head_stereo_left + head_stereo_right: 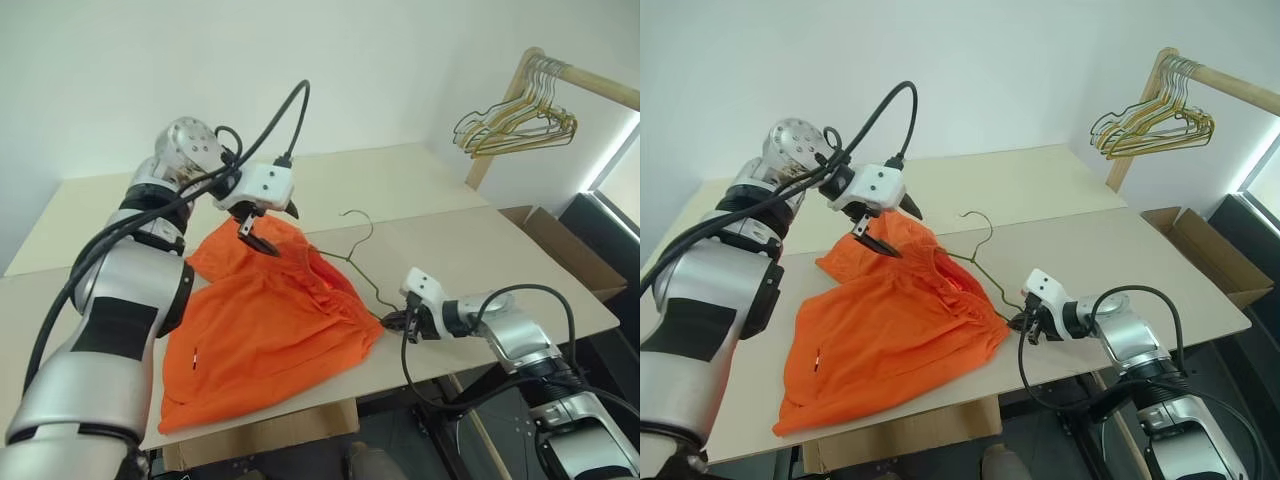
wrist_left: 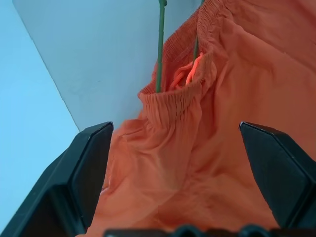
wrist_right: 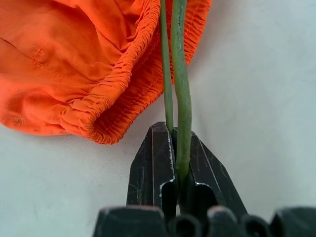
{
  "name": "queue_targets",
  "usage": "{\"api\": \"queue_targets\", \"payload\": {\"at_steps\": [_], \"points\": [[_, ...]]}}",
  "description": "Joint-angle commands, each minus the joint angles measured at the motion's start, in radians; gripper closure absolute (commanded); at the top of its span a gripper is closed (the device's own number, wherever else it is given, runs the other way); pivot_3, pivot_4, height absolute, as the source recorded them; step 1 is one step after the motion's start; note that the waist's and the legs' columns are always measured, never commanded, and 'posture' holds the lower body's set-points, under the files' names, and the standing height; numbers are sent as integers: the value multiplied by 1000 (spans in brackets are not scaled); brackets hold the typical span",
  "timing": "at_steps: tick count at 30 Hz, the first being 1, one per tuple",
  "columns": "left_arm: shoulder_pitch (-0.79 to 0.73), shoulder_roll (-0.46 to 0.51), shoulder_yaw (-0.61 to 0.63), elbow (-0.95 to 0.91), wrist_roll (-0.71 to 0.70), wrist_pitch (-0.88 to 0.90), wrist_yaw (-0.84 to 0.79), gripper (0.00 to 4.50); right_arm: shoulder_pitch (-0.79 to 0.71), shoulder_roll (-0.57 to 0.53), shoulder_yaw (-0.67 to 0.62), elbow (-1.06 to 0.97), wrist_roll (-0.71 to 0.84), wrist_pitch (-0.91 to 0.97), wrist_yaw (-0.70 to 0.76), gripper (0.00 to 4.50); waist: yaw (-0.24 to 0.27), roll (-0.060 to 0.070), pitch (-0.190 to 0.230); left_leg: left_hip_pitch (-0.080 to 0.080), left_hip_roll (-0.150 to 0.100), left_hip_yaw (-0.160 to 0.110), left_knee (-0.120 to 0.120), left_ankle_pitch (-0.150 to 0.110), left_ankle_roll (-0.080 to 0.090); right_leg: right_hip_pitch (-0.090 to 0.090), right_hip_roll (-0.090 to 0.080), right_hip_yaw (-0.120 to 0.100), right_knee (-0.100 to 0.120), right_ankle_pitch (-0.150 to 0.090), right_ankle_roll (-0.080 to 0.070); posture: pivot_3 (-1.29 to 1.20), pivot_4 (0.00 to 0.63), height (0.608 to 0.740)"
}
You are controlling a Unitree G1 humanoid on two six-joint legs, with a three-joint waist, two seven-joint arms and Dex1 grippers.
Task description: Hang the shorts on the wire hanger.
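I see one shorts (image 1: 265,340), bright orange and wrinkled, on the table (image 1: 470,250), and one wire hanger (image 1: 352,262) partly inside their waistband. My right gripper (image 3: 174,163) pinches the hanger's corner beside the shorts; my left gripper (image 1: 262,232) hovers spread above them.

1. The right claw (image 3: 178,163) pinches the wire hanger (image 3: 181,89) where two green wires run close together.
2. The wires pass into the gathered waistband of the orange shorts (image 3: 84,59).
3. The shorts lie crumpled on the pale tabletop (image 3: 261,98).
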Motion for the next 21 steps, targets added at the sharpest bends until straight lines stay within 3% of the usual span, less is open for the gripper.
{"api": "queue_targets", "payload": {"at_steps": [1, 10, 13, 16, 21], "points": [[4, 1, -8, 2, 41, -34, 40, 50, -20, 10, -21, -41, 6, -2, -14, 4500, -3, 0, 0, 0, 0, 0, 0, 0, 0, 0, 0, 0, 0, 0, 0, -211, 0, 740], [21, -30, 9, 21, 74, 28, 138, 50, -21, 16, -24, -78, 2, 2, -36, 4500, -23, 0, 0, -1, 0, -6, 2, 0, 1, 0, 0, 0, 1, 0, 0, -225, 0, 740], [20, -31, 12, 25, 83, 37, 122, 632, -18, 19, -26, -90, 6, 11, -41, 4500, -26, 0, 0, -1, 0, -7, 4, -1, 2, 0, 0, 0, 1, 1, 0, -229, 0, 740], [21, -39, 5, 26, 103, 56, 188, 1532, -17, 21, -27, -99, 11, 17, -43, 4500, -30, 0, 0, -1, 0, -8, 4, -1, 2, 0, 0, 0, 2, 1, 0, -231, 0, 740], [22, -42, -12, 28, 138, 65, 204, 1532, -15, 18, -25, -107, 12, 20, -46, 4500, -32, 0, 0, -1, 0, -8, 5, -1, 2, 0, 0, 0, 2, 0, 0, -233, 0, 740]]}}
